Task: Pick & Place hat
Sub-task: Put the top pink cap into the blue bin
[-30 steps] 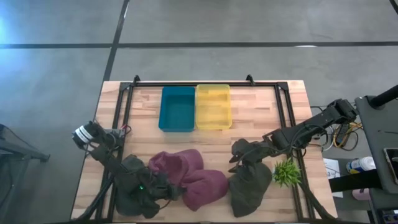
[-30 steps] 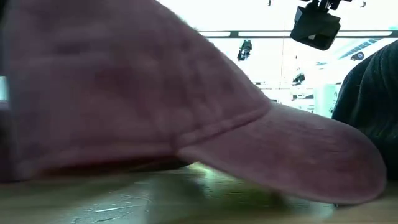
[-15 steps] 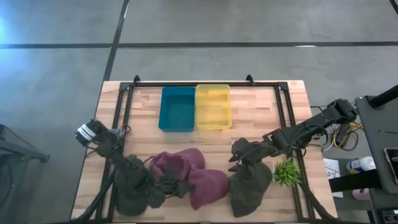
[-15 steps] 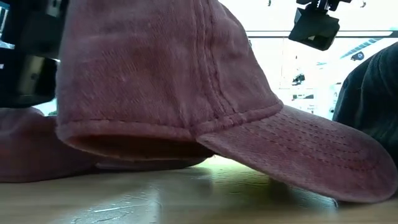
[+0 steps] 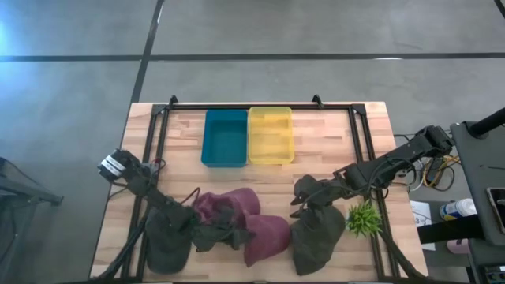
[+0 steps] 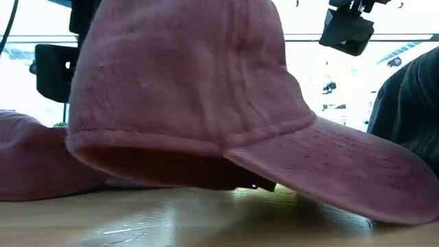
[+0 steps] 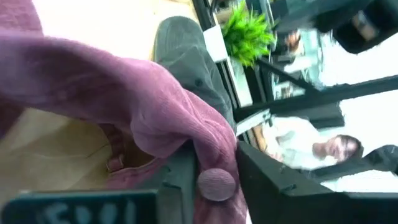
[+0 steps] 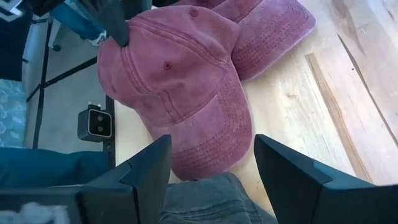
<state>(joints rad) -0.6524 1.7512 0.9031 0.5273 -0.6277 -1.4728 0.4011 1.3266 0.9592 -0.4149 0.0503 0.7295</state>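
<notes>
Two maroon hats lie at the table's near middle. The nearer hat (image 5: 264, 237) is tipped up, its brim (image 6: 357, 178) on the wood and its rear rim raised. My left gripper (image 5: 227, 234) is shut on its crown. The other maroon hat (image 5: 225, 205) lies flat behind it. My right gripper (image 5: 304, 207) stands open over a dark grey hat (image 5: 316, 237) at the near right. My left gripper pinches a fold of the crown beside the top button (image 7: 216, 184) between its two fingers. It comes nearly level from the table's left side. The hat's rear rim is lifted and the brim rests on the table. Whether my right gripper touches the grey hat, I cannot tell.
A blue bin (image 5: 226, 138) and a yellow bin (image 5: 271, 136) stand side by side at the far middle. A second dark hat (image 5: 167, 243) lies under my left arm. A small green plant (image 5: 364, 218) stands at the near right. A black frame runs along the table's edges.
My left gripper has gone toward the table's right edge and rolled about its own line. The nearer maroon hat has tipped up: its rear rim has lifted off the table while its brim has stayed down.
</notes>
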